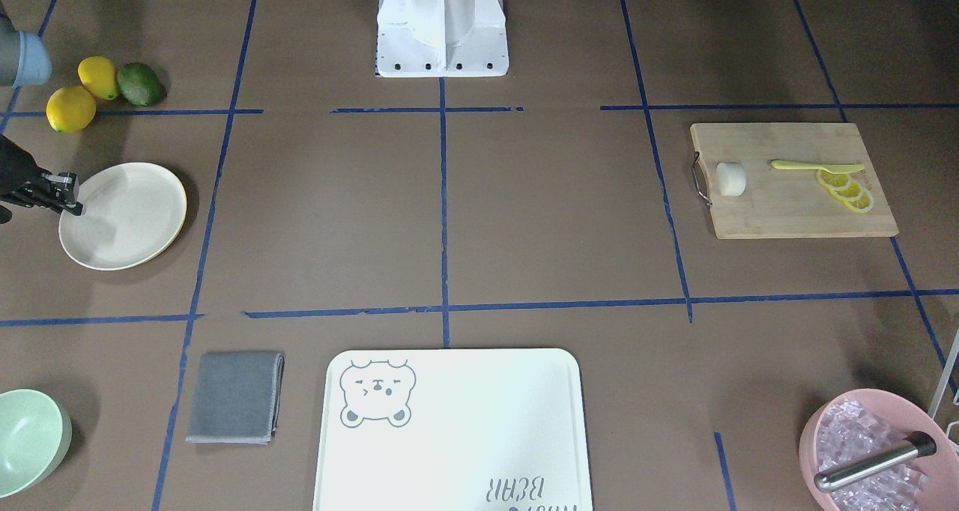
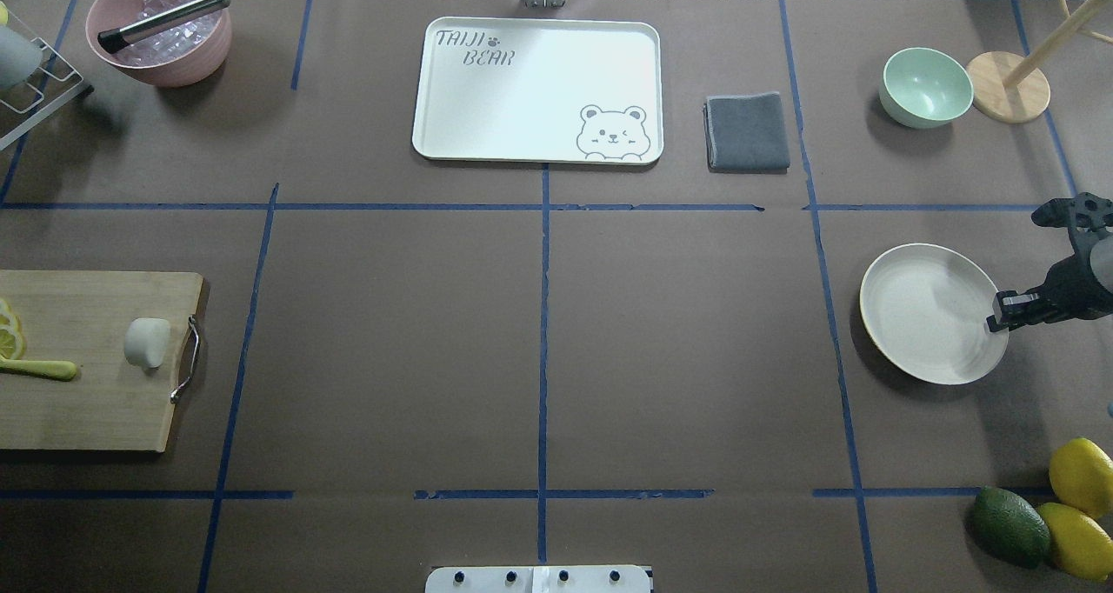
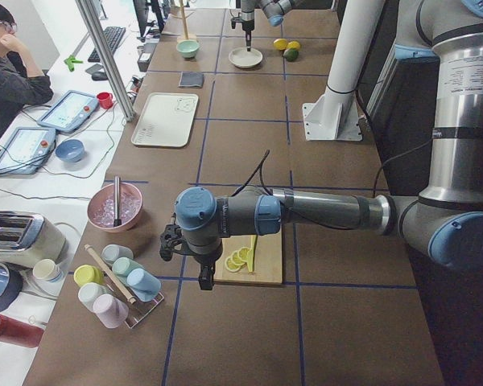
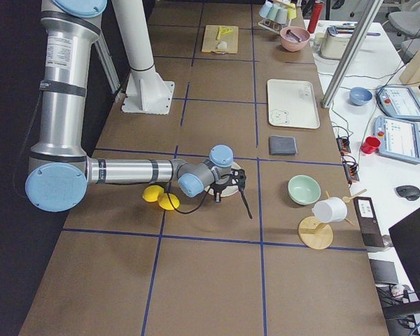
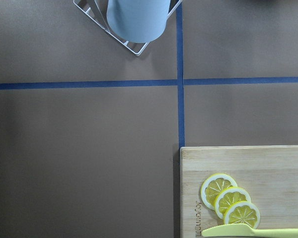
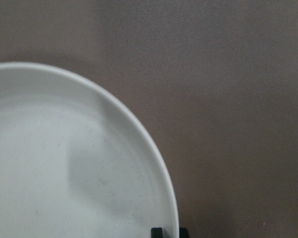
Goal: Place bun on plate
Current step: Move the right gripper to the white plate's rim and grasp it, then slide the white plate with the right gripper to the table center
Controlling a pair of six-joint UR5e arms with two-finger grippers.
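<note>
Front: the bun (image 1: 731,178) lies at the handle edge of the cutting board (image 1: 794,215). Overhead: our right gripper (image 2: 998,316) is closing on the plate (image 2: 922,315) at its rim. Left side: our left gripper (image 3: 204,277), opening untellable, should centre squarely over the bun.

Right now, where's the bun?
Overhead view, far left: the bun lies on the cutting board, between its metal handle and the yellow knife.

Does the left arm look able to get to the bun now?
Probably yes: the left gripper hangs near the board, and the bun lies bare on that board, with nothing over it.
</note>
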